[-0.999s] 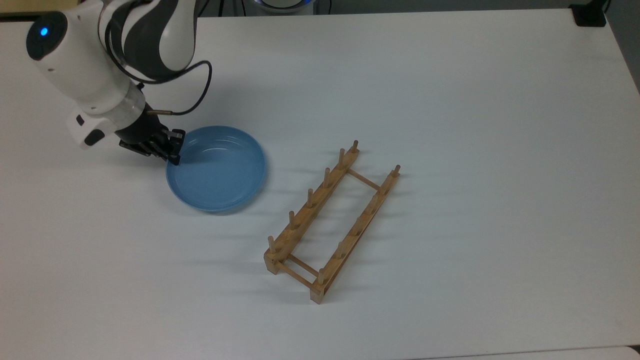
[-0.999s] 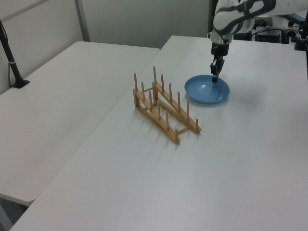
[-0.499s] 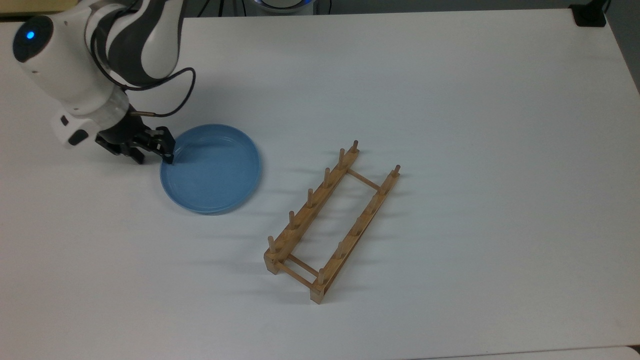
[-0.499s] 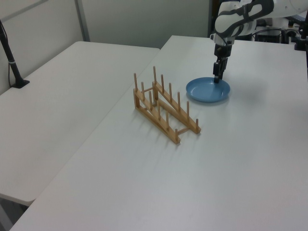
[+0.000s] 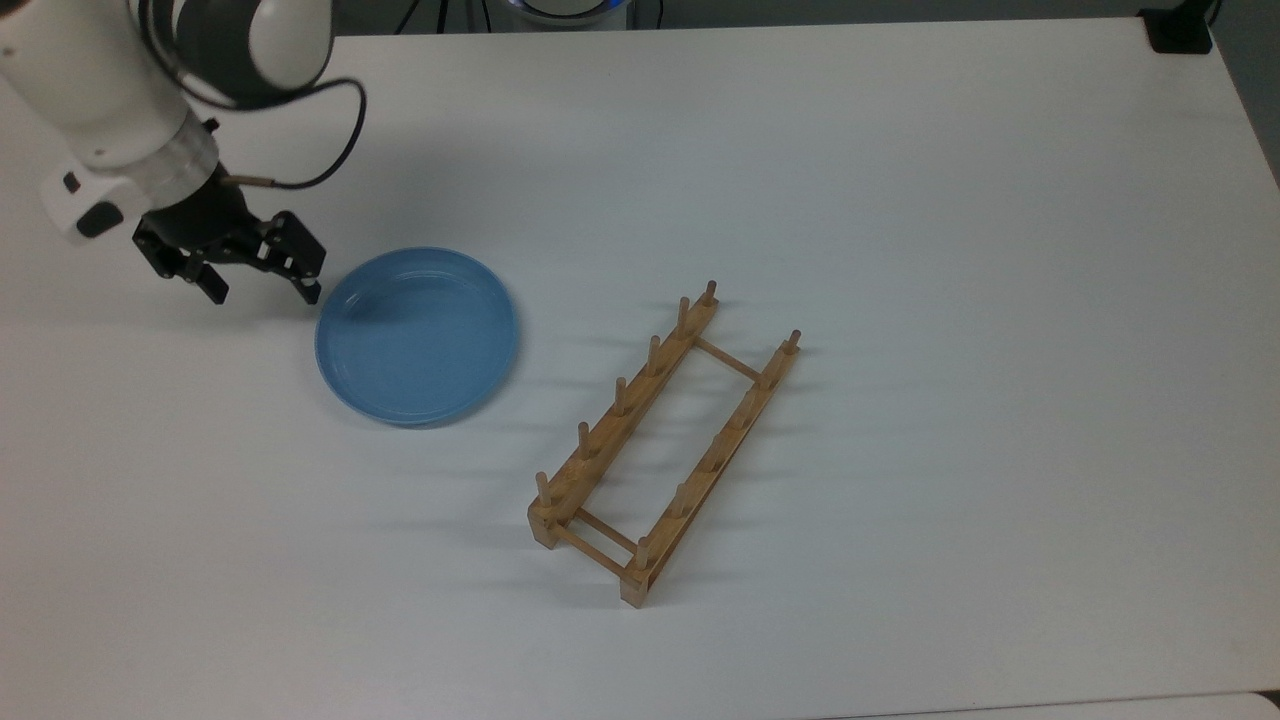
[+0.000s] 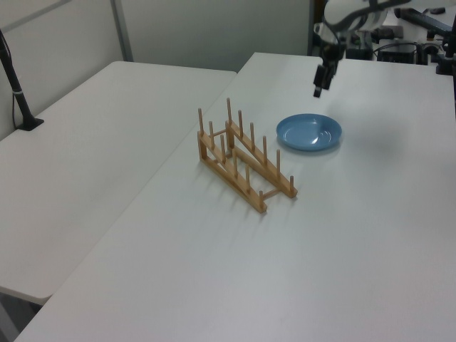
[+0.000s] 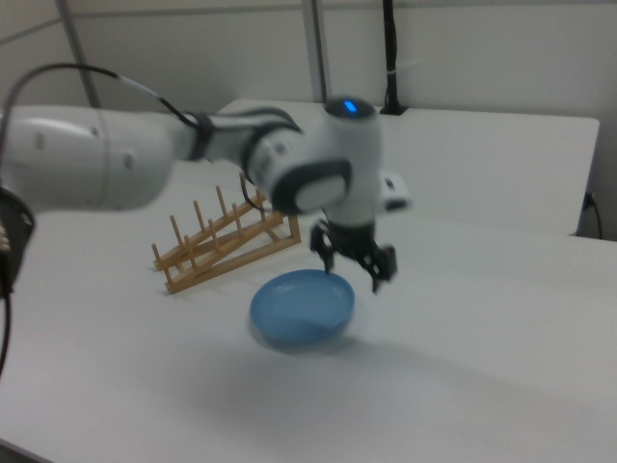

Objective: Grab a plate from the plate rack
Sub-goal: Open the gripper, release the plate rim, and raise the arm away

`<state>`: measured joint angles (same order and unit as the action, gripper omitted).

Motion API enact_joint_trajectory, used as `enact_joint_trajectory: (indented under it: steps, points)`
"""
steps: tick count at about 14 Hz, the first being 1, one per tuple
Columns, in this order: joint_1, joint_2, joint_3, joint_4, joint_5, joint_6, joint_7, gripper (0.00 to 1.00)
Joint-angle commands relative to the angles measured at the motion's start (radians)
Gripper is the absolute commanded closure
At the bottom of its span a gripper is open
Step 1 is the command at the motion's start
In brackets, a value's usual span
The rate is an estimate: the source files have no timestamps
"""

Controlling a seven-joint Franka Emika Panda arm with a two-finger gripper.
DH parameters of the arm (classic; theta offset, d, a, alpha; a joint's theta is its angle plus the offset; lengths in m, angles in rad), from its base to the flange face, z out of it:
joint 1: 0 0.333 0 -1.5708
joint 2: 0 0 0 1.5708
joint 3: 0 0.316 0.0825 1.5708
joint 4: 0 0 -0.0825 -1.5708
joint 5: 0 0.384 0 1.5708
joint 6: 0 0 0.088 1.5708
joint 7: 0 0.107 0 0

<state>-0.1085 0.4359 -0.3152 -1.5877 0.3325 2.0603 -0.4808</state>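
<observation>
White tabletop (image 5: 900, 200) is seen under everything, with a second white table (image 6: 85, 157) alongside in the left view. The light-blue plate (image 5: 416, 335) lies flat on the surface, well apart from the wooden plate rack (image 5: 665, 445), whose pegs hold nothing. The gripper (image 5: 262, 290) is raised above the table just beside the plate's rim, at the top view's left, with its fingers spread apart and nothing between them. Judged from this layout, the plate is already out of the rack and set down, and the release appears done; little seems left beyond the arm being drawn clear.
</observation>
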Motion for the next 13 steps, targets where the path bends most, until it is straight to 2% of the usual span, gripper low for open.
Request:
enact_joint_trajectory:
  steps: [1, 3, 6, 9, 11, 13]
  points:
    - [0.137, -0.207, 0.002, -0.04, -0.255, -0.144, 0.277, 0.0]
    - [0.164, -0.278, 0.046, -0.04, -0.366, -0.27, 0.384, 0.0]
    - [0.162, -0.383, 0.151, -0.038, -0.417, -0.457, 0.429, 0.0]
    - [0.17, -0.44, 0.159, -0.038, -0.4, -0.482, 0.43, 0.0]
    - [0.194, -0.448, 0.157, -0.038, -0.389, -0.528, 0.435, 0.0]
    - [0.181, -0.434, 0.153, -0.035, -0.379, -0.514, 0.439, 0.0]
